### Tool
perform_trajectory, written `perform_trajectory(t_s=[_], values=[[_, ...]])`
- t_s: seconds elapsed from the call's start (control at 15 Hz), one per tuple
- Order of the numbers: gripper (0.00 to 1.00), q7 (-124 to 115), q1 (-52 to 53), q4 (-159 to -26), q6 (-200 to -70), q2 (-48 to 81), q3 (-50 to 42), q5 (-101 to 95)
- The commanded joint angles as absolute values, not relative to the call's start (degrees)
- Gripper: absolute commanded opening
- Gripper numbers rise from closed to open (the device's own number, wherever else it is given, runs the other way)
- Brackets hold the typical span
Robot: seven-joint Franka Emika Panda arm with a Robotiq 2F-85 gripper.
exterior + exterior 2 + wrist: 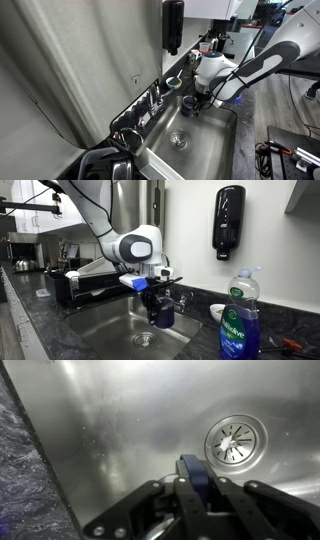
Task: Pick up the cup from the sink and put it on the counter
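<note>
My gripper (160, 310) is shut on the small dark blue cup (164, 317) and holds it above the steel sink (105, 330). In an exterior view the cup (189, 101) hangs at the fingertips over the far end of the sink (205, 140). In the wrist view the cup's blue wall (193, 478) stands between the two fingers (196, 488), with the sink floor and round drain (236, 439) below. The dark grey counter (55, 320) surrounds the sink and also shows in the wrist view (25, 480).
A chrome faucet (150, 100) stands at the sink's back edge. A small white bowl (217, 311) sits on the counter behind. A blue soap bottle (238, 320) stands in front. A black dispenser (228, 220) hangs on the wall.
</note>
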State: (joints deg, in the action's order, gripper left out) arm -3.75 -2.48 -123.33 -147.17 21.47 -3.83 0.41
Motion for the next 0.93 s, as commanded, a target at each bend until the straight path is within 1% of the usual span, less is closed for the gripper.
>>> perform_trajectory(t_s=[0.0, 0.4, 0.67, 0.87], values=[[0.04, -6.23, -1.75, -128.85, -142.82, 13.03, -4.46, -0.23], [0.04, -17.16, -1.38, -132.12, -132.32, 5.9, -4.68, -1.11], [0.04, -24.16, -2.65, -130.74, -126.55, 5.6, -5.12, 1.38], [0.04, -29.05, -3.66, -129.84, -126.07, 5.89, -6.64, 3.5]])
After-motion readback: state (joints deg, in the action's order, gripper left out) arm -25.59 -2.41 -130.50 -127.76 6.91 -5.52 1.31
